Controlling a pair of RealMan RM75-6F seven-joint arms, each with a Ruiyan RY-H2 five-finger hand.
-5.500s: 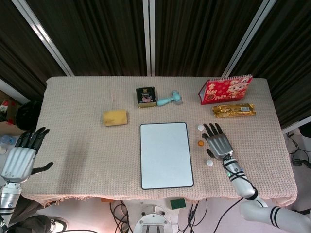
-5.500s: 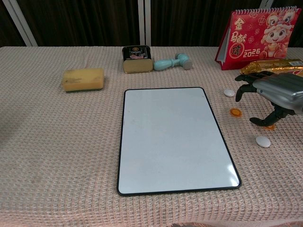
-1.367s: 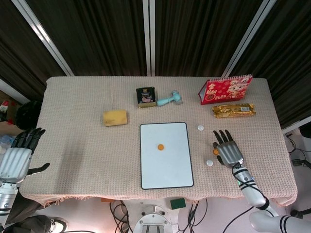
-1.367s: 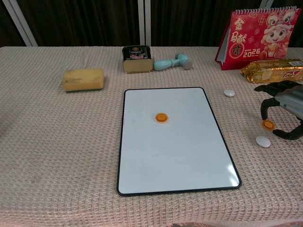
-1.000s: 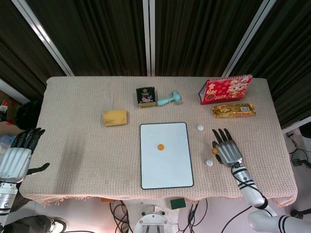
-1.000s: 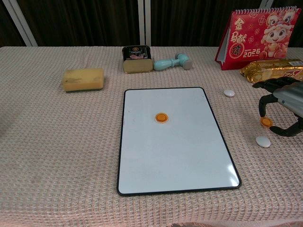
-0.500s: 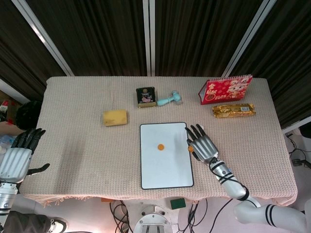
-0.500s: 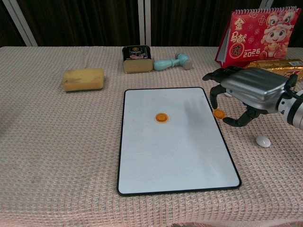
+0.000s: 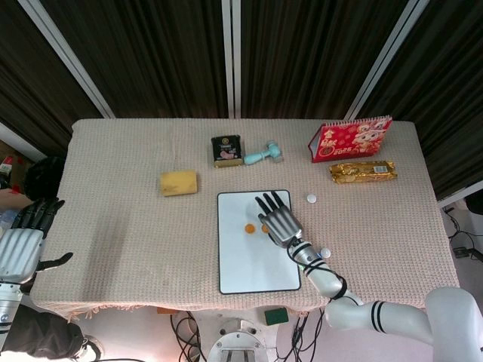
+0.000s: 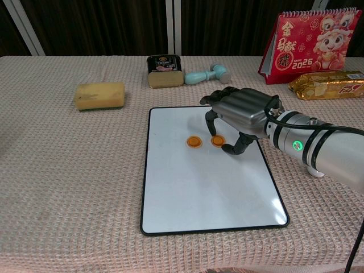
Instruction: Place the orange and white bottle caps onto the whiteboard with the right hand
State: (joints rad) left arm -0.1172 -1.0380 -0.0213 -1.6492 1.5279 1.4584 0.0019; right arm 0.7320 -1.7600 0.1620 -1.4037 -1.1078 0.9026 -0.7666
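Second orange cap [image 10: 216, 140] now over whiteboard [image 10: 210, 190]

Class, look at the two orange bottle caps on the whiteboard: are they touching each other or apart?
Apart. The chest view shows a strip of bare whiteboard between the left orange cap and the right orange cap, which sits under the right hand.

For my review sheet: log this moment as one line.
right hand over whiteboard, second orange cap at its fingers | first orange cap on board | white caps on cloth
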